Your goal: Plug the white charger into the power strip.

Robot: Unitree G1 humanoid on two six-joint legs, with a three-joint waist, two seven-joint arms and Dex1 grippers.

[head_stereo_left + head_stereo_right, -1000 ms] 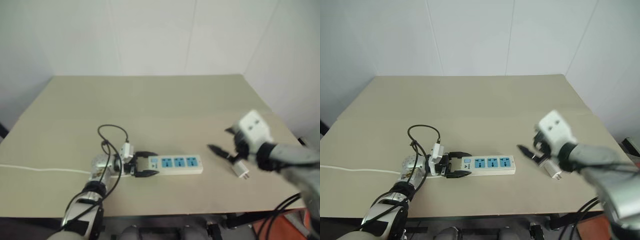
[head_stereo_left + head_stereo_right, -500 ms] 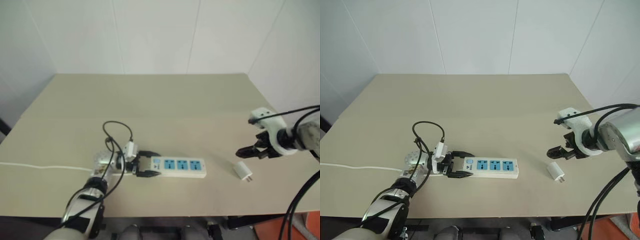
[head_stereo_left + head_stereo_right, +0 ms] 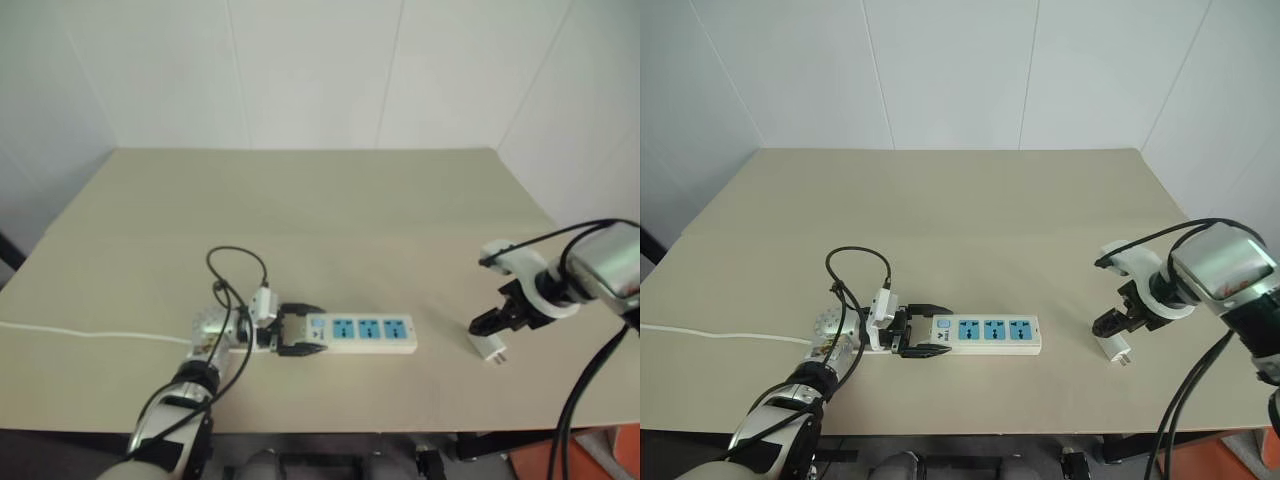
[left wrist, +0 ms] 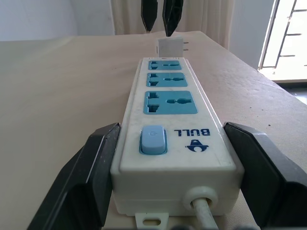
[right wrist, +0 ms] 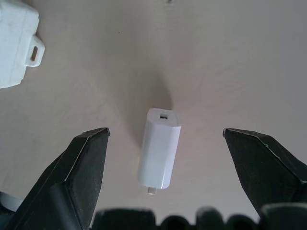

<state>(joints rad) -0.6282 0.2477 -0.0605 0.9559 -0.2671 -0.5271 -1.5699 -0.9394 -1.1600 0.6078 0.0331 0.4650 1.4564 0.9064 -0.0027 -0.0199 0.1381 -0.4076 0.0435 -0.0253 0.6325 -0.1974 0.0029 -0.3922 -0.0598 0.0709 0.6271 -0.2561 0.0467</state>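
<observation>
Right eye view: beige table (image 3: 970,215) against white walls, with the power strip (image 3: 985,334) lying flat toward the near edge, long side running left to right, 3 blue sockets facing up. Thin white cord (image 3: 710,335) trailing from the strip's left end toward the table's left edge. Left gripper (image 3: 921,336) lying level at that left end, pointing right, its 2 black fingers spread and set on either side of the strip's end. In the left wrist view, a finger (image 4: 91,179) close against each long edge of the strip beside the switch, contact not certain.

Well apart to the right, the white charger (image 3: 1111,348) lying on its side on the bare table, prongs pointing toward the near edge. Right gripper (image 3: 1110,326) pointing steeply down just above it, fingers wide apart and clamped on nothing. In the right wrist view, the charger (image 5: 159,147) lying between the 2 spread fingers (image 5: 79,175), touching neither, with open table on both sides. Corner of the strip's far end visible at the edge of that same view.
</observation>
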